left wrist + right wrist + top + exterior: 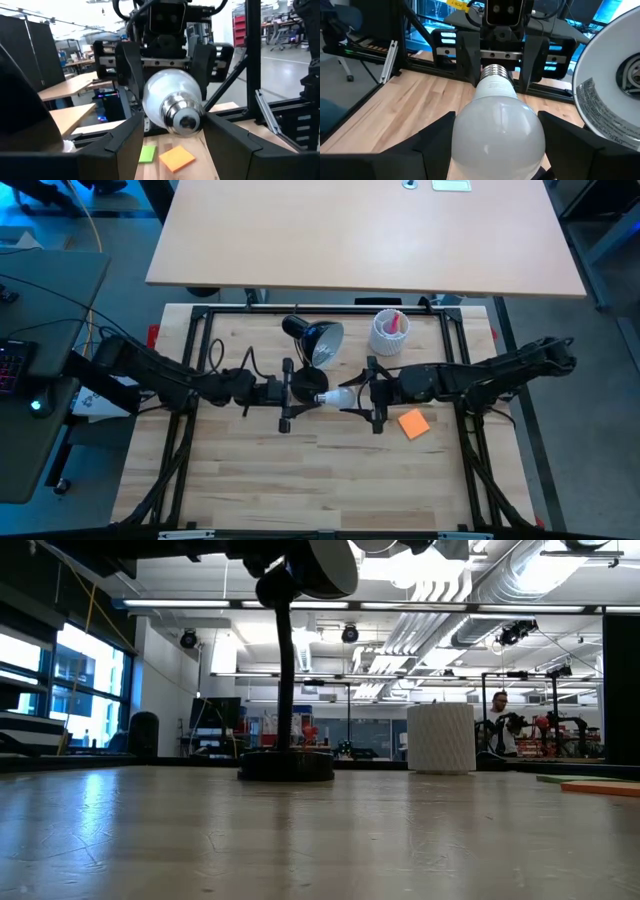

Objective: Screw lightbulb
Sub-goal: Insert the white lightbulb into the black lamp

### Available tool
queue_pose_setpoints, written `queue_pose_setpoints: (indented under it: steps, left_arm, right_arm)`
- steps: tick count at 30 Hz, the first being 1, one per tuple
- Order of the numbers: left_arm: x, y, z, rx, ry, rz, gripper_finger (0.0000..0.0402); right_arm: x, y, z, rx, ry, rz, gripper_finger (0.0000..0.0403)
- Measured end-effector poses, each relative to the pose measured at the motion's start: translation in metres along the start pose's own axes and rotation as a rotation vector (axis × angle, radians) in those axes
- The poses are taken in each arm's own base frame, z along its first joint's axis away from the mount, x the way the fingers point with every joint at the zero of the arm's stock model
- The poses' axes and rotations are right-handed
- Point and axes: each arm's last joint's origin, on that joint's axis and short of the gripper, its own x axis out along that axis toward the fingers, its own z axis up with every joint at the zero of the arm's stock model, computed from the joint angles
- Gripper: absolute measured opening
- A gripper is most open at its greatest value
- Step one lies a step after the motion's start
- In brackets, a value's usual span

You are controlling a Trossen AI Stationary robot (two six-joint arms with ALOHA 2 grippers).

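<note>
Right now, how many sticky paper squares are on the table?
2. An orange square lies on the table below the right gripper, and a green square lies beside it, seen only from the left wrist and the low view. More may be hidden under the arms.

Lightbulb mid-table between left gripper and right gripper; lamp just behind; cup right of lamp; sticky pad near right gripper

I'm counting one lightbulb, one black lamp, one white cup, two sticky notes: orange, green.
</note>
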Motion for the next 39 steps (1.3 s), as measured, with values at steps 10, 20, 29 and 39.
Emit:
queue_pose_setpoints:
  steps: [10, 20, 29, 39]
  left_arm:
    - [0.002, 0.000, -0.001, -0.003, -0.025, 0.004, 0.0197]
    - [0.002, 0.000, -0.001, -0.009, -0.023, 0.005, 0.0188]
    - [0.002, 0.000, -0.003, -0.010, 0.006, 0.027, 0.0156]
    - [0.002, 0.000, -0.006, -0.048, 0.038, 0.058, 0.0179]
  right_arm:
    - [0.002, -0.008, -0.001, 0.025, -0.005, -0.031, 0.0260]
    - [0.011, -0.011, -0.007, 0.019, 0.014, -0.044, 0.0259]
    - [0.012, -0.011, -0.008, 0.018, 0.024, -0.047, 0.0259]
    - [0.011, -0.012, -0.007, 0.022, 0.016, -0.055, 0.0259]
